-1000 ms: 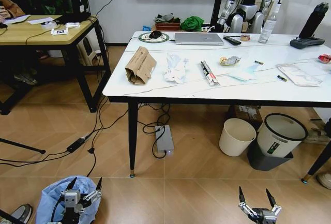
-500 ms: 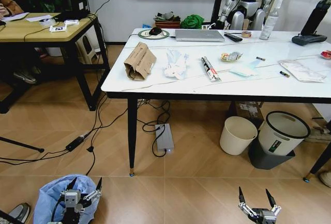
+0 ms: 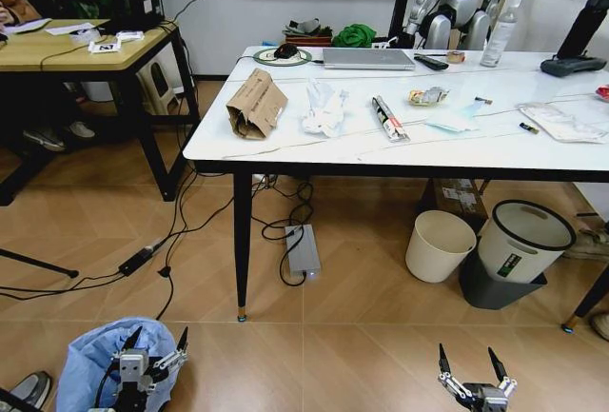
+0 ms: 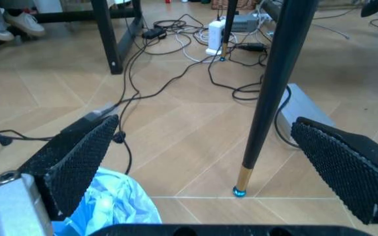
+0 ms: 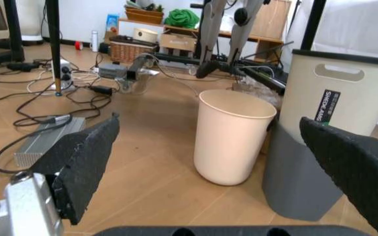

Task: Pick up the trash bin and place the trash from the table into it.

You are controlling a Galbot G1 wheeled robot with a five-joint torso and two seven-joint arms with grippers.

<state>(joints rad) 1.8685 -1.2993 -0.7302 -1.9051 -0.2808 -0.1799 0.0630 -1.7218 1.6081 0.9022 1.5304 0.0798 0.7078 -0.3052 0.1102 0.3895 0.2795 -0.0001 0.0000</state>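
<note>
Two grippers sit low at the near edge of the scene. Left gripper [image 3: 152, 352] hangs with fingers spread wide directly over the trash bin [image 3: 95, 360], whose crinkled blue liner stands on the floor at near left; nothing is gripped, so the pickup is judged not yet done. Right gripper [image 3: 473, 372], near right, is likewise spread and empty above bare floor. Farther off, the table [image 3: 285, 148] carries all the trash: brown paper bag [image 3: 253, 104], crumpled tissues [image 3: 324, 107], snack wrapper [image 3: 386, 119], face mask [image 3: 451, 121] and clear plastic bag [image 3: 559, 123]. Every item remains to be binned.
</note>
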